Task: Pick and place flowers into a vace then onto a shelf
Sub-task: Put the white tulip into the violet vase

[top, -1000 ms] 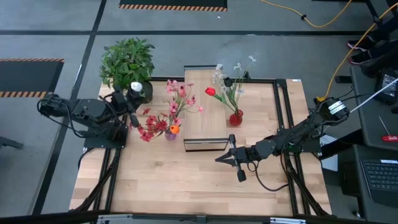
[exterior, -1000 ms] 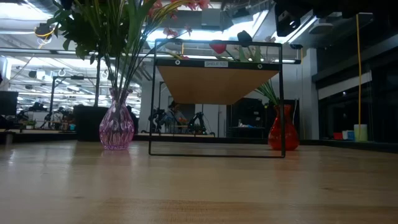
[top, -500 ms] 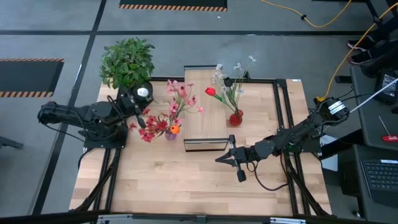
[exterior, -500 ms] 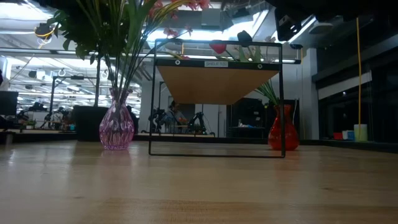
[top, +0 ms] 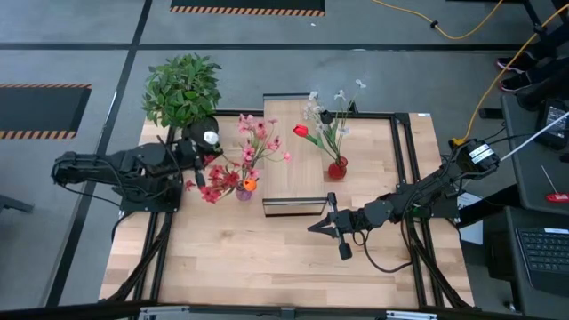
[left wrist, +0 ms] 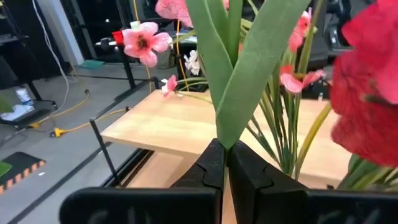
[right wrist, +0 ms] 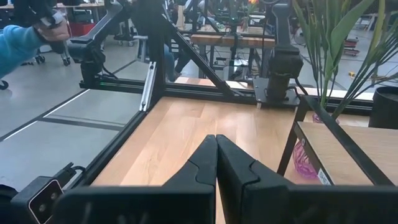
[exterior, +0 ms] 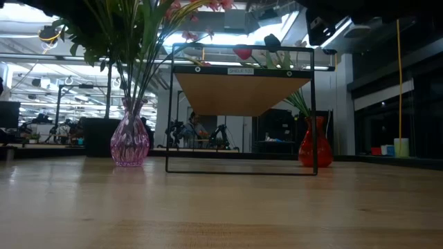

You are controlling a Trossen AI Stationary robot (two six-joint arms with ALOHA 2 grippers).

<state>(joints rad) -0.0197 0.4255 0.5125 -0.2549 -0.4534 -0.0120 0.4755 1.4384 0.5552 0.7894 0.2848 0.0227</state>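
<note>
While the left gripper hangs just beside the pink vase, the high view shows both vases already filled and standing on the tabletop either side of the shelf. The red vase sits at the shelf's far side, the right gripper waits pinched shut and empty before the shelf's front edge, and a potted plant crowds the corner behind the left arm.

From the low view, the shelf stands tall on thin dark legs, its deck well above both vases; the pink vase would likely need a clean upright lift to clear the rim.

In the left wrist view, the left gripper is clamped on the stem of a separate flower, just below its broad green leaves, with red and pink blossoms pressing in on all sides. Judged from here, easing that stem down among the others without dragging neighbouring stalks matters most.

The right wrist view shows its fingers together, the pink vase beneath the shelf edge, and a person's blue sleeve beyond the table.
</note>
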